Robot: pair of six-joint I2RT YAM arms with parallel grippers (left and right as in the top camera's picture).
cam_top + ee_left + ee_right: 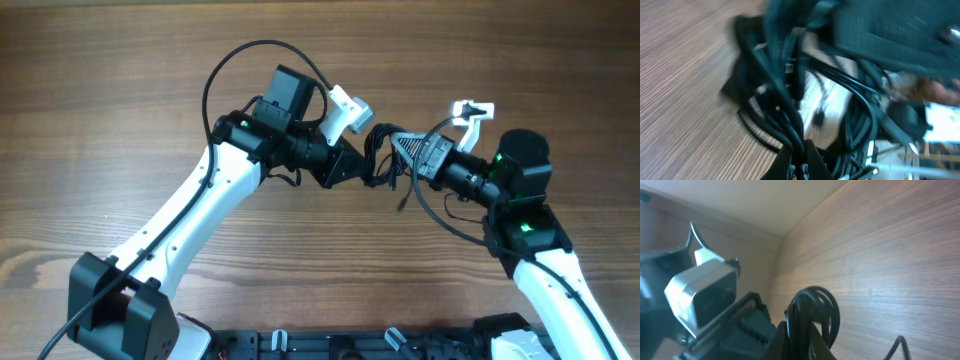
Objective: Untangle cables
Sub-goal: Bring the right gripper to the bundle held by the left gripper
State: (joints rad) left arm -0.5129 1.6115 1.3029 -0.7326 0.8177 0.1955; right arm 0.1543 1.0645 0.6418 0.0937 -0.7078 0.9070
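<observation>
The cables (383, 155) are one small dark tangle of thin black cords held above the wooden table between both grippers. My left gripper (362, 165) is shut on the tangle's left side; in the left wrist view its jaws (799, 156) pinch several strands (790, 100). My right gripper (403, 150) is shut on the right side; in the right wrist view its jaws (800, 332) clamp a looped bunch of cords (815, 307). A loose cord end hangs down toward the table (403, 198).
The wooden table (120, 100) lies under both arms. Thicker black arm cables loop above the left arm (225, 70) and beside the right arm (440, 215). The left arm's white camera (702, 295) shows close in the right wrist view.
</observation>
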